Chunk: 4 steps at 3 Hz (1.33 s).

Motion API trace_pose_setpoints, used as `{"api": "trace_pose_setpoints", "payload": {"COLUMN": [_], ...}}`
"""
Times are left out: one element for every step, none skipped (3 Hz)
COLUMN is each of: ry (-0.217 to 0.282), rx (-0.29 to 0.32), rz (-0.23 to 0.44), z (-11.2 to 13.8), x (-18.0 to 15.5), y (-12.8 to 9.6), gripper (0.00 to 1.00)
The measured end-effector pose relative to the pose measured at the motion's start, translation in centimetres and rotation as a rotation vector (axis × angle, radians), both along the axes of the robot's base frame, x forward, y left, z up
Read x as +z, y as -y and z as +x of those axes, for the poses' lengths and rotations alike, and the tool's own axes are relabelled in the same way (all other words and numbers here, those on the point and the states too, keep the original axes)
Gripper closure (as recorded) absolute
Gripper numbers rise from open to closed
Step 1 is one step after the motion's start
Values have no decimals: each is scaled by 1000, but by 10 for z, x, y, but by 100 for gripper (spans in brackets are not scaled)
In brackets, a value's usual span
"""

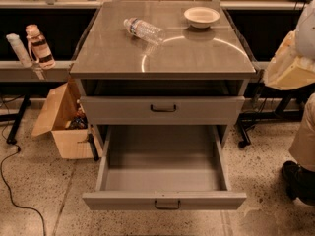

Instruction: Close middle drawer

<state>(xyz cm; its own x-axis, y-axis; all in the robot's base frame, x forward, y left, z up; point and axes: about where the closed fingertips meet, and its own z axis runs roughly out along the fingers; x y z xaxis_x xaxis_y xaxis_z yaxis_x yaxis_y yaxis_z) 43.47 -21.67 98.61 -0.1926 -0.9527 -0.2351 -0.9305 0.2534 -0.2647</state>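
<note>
- Speckled floor and dark benches surround a grey metal cabinet. Its smooth, glossy surface carries a clear bottle lying on its side and a shallow pale bowl.
- Low in the frame, the middle drawer stands pulled far out toward the near side. It has a low flat front, a small dark bar handle at the centre and a deep plain grey box.
- Just above it, the taller-fronted upper drawer sits almost fully in.
- At the right edge, level with the surface, the hand shows as a pale cream bulk cut off by the frame. I cannot tell whether it is apart or together.
- From the hand, the drawer lies down, left and nearer. Its front runs left to right and it slides near to far, so a push would likely have to meet the front from the near side.
- A cardboard box stands on the floor at left.
</note>
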Motion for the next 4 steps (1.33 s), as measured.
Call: {"api": "trace_pose_setpoints", "payload": {"ry": [-2, -64, -111, -212], "rx": [17, 15, 28, 132], "rz": [58, 143, 188, 183], "z": [-5, -21, -27, -34], "x": [-14, -50, -75, -118], "y": [-1, 16, 29, 31], "gripper": [100, 100, 100, 100]}}
